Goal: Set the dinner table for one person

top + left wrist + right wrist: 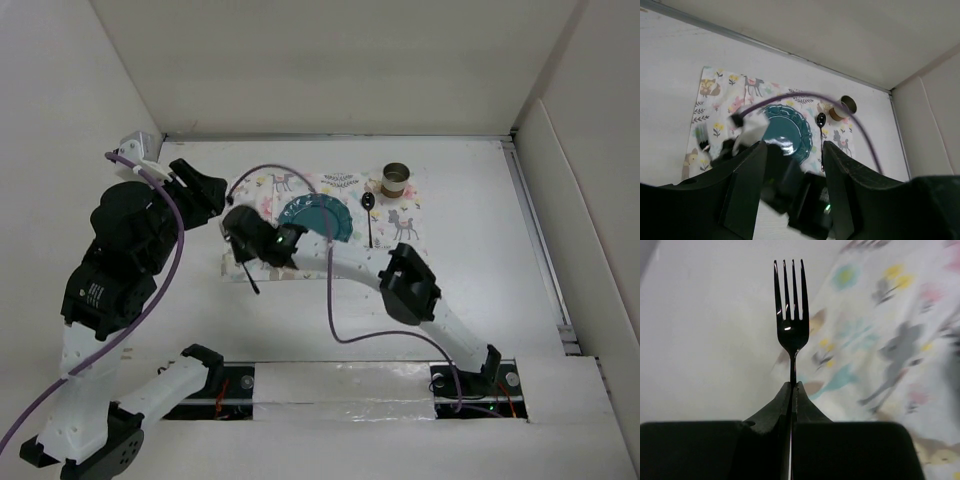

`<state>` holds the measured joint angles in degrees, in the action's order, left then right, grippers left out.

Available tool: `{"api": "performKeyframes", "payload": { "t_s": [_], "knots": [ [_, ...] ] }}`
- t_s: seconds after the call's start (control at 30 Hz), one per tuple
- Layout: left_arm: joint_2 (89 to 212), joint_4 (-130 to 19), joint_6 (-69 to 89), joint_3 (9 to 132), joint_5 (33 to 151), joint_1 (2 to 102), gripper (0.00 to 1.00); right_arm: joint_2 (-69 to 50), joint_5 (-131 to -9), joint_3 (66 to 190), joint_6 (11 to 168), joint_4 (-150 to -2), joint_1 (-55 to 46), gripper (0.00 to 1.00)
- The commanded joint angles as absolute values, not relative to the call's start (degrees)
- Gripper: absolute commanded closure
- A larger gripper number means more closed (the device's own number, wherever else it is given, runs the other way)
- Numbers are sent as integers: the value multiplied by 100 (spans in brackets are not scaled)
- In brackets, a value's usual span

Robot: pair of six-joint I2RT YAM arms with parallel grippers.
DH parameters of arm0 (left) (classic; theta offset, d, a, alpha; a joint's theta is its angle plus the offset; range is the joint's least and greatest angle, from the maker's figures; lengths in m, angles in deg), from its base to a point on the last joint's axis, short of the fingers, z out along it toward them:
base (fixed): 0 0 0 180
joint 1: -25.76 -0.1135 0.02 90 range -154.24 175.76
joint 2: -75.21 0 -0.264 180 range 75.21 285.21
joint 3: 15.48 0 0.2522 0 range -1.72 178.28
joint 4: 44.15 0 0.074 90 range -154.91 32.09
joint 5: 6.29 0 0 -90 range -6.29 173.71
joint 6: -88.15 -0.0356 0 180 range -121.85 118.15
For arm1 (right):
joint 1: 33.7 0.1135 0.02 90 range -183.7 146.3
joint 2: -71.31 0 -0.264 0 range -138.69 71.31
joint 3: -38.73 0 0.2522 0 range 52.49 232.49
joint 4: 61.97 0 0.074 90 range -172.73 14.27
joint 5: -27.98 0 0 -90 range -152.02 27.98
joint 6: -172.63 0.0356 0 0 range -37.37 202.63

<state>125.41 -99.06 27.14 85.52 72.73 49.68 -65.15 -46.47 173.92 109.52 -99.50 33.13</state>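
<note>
The white dinner table carries an animal-print placemat. A teal plate sits in the middle of the mat, with a black spoon to its right. My right gripper hovers over the mat's left part, shut on a black fork. In the right wrist view the fork stands straight out of the closed gripper, tines over the mat's left edge. My left gripper is raised left of the mat, open and empty, looking down on the plate.
A small brown cup stands at the mat's far right corner, behind the spoon; it also shows in the left wrist view. White wall panels enclose the table at the back and sides. A purple cable loops over the right arm.
</note>
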Motion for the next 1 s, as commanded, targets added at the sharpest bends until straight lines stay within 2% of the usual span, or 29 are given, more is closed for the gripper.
{"api": "performKeyframes", "payload": {
  "t_s": [0.0,0.13,0.4,0.53,0.97],
  "knots": [
    [12531,-9641,2592,8521,7106,5036,54,-6035,-4172,17721,12258,-9815,2486,100],
    [12496,-9290,2601,7872,7193,5037,54,-6324,-4181,17984,12946,-9832,2045,100],
    [12373,-9166,2601,7378,7141,5090,56,-6939,-4092,18695,13949,-9840,1710,100],
    [12197,-9140,2645,7106,7150,5090,56,-7432,-4137,19329,14002,-10069,1710,100],
    [11925,-9087,2645,6780,7115,5090,56,-7758,-4330,19127,13554,-10087,1763,100]
  ]
}}
